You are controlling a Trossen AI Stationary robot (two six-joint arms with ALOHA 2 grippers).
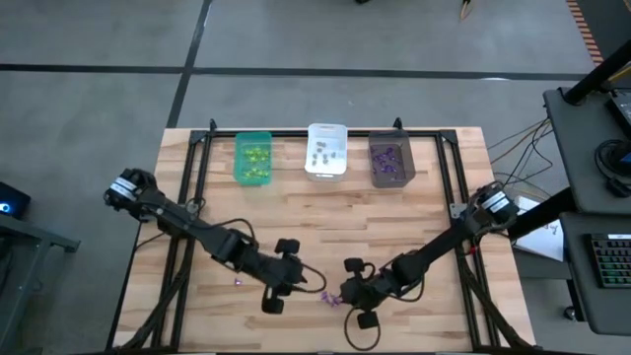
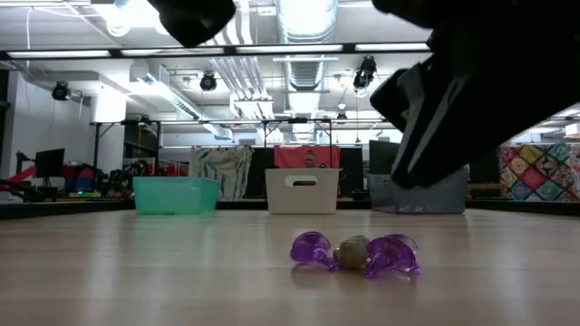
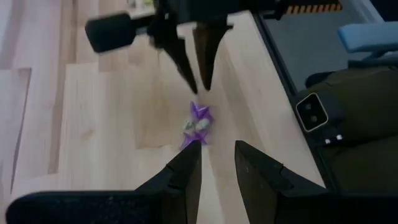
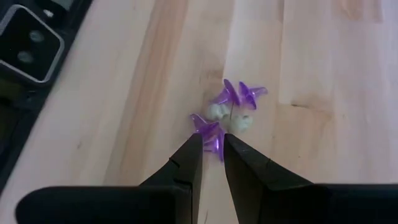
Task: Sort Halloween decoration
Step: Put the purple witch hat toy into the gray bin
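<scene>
A small cluster of Halloween decoration [image 4: 229, 111], purple spiky trinkets with greyish ones between them, lies on the wooden table near its front edge [image 1: 328, 299] [image 2: 355, 253]. My right gripper [image 4: 211, 144] hovers just right of and above it, fingers a little apart, with one purple trinket [image 4: 207, 127] showing just beyond the fingertips. My left gripper [image 3: 217, 163] stands left of the cluster [image 3: 198, 124], narrowly open with nothing between its fingers. In the low view the dark gripper [image 2: 453, 118] hangs clear above the cluster. One more purple trinket [image 1: 238, 282] lies alone farther left.
Three bins stand in a row at the table's far edge: green [image 1: 253, 158], white [image 1: 326, 150] and dark grey [image 1: 391, 160], each with small trinkets inside. Bare wood lies between the bins and the arms. A black frame [image 1: 187, 168] runs round the tabletop.
</scene>
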